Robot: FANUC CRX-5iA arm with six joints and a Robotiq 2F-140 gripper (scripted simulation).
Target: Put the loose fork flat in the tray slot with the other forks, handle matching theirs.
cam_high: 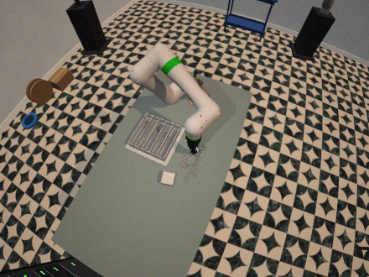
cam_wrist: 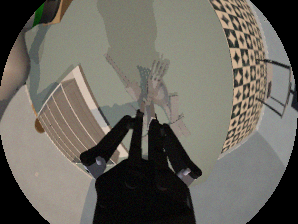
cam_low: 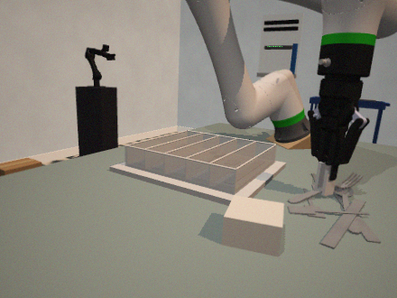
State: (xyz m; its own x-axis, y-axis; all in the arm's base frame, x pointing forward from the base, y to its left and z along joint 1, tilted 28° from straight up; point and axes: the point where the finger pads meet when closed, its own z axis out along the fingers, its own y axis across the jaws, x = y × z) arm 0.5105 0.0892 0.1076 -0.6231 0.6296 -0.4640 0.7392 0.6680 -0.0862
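A clear divided cutlery tray (cam_high: 158,136) sits on a pale base on the grey-green counter; it also shows in the exterior view (cam_low: 203,158) and at the left of the wrist view (cam_wrist: 69,112). A heap of grey cutlery (cam_low: 334,208) lies to the tray's right. The loose fork (cam_wrist: 153,90) lies on top of the heap with its tines (cam_low: 351,181) pointing away from the fingers. My gripper (cam_low: 327,178) stands upright over the heap, its fingertips down among the pieces and shut on the fork's handle (cam_wrist: 148,117). The fork rests on the heap. I cannot make out the tray's contents.
A cream block (cam_low: 254,225) (cam_high: 168,178) lies on the counter in front of the tray's near corner, left of the heap. The arm's base stands behind the tray. Black pedestals and a blue rack stand on the tiled floor beyond the counter.
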